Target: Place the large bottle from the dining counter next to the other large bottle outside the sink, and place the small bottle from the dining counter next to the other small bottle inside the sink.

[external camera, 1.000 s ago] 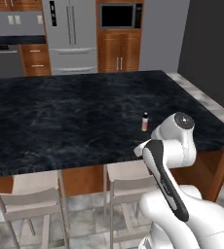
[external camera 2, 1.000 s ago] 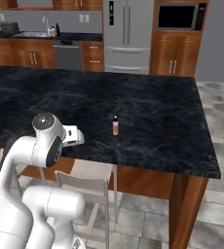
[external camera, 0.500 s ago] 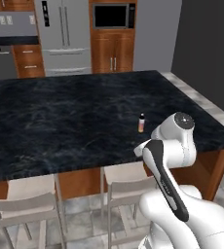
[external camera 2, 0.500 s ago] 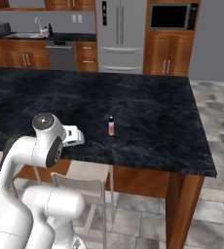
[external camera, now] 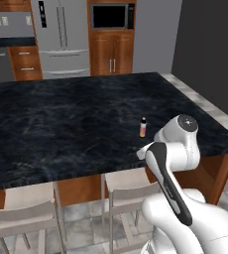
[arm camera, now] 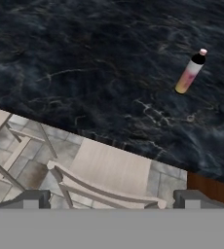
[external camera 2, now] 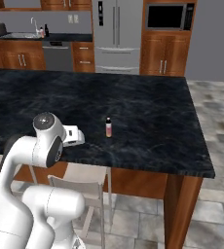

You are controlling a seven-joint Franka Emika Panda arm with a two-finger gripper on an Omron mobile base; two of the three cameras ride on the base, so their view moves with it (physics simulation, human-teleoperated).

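A: What's the room like?

B: A kitchen with wood cabinets, a steel refrigerator (external camera: 60,37) and a built-in microwave (external camera 2: 168,17) along the back wall. Up front, the dining counter (external camera: 61,129) has a black marbled top, with pale stools (arm camera: 109,177) tucked under its near edge.

A: And the bottle?

B: The small bottle (external camera: 143,127), pink-capped with a pink-orange body, stands upright on the counter near the front edge. The far sink (external camera 2: 17,35) has bottles beside its tap.

A: The gripper?

B: The gripper (arm camera: 111,197) hangs over a stool, fingertips spread wide, holding nothing.
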